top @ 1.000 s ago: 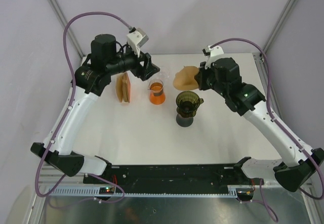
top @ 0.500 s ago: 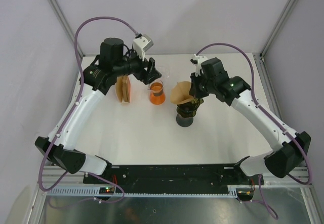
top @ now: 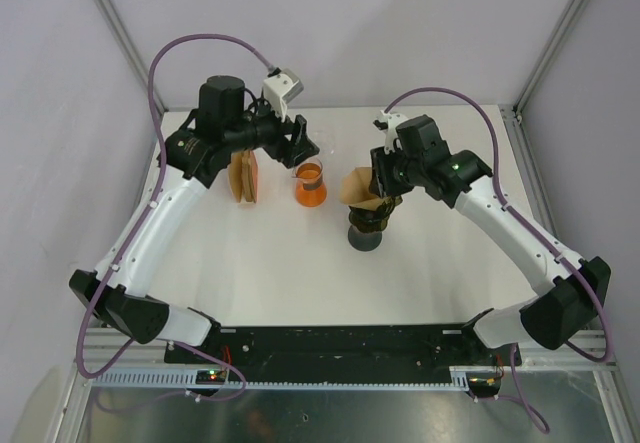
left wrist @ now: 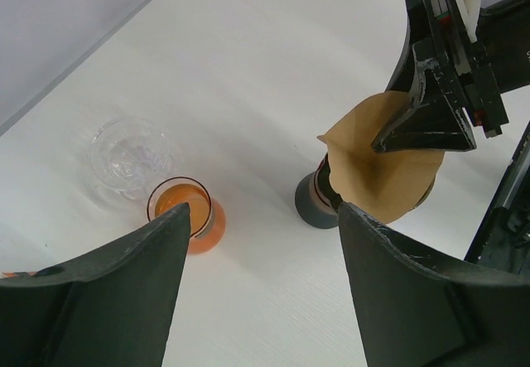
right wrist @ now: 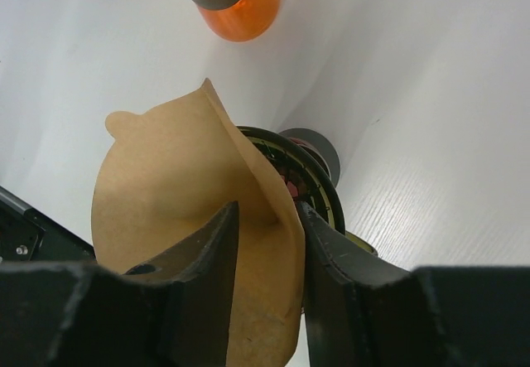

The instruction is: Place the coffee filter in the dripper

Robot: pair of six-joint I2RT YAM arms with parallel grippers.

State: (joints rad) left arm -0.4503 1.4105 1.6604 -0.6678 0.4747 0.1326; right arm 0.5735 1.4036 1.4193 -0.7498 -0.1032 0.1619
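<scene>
My right pincer (right wrist: 267, 218) was partly open around the coffee filter (right wrist: 182, 218). In the right wrist view its 2 fingers stood on both sides of the brown paper at the bottom centre of the frame, and the paper fanned up and to the left of them. The filter's right edge crossed the dark ribbed rim of the dripper (right wrist: 310, 176), just right of centre. Whether the paper touched that rim I could not tell.

In the top view the filter (top: 357, 185) sat near the middle of the frame, tilted over the upper left side of the dripper (top: 366, 215), which stood upright on the white table (top: 260, 263). An orange beaker (top: 311, 185) stood just left of it, and a brown stack on edge (top: 245, 175) stood farther left.

My left pincer (left wrist: 263, 218) was spread wide and held nothing. It hung above the table, and between its 2 dark fingers I saw the beaker (left wrist: 189, 218) at lower left. A clear glass piece (left wrist: 128, 156) lay beside it, and the filter (left wrist: 373, 168) was at the right.
</scene>
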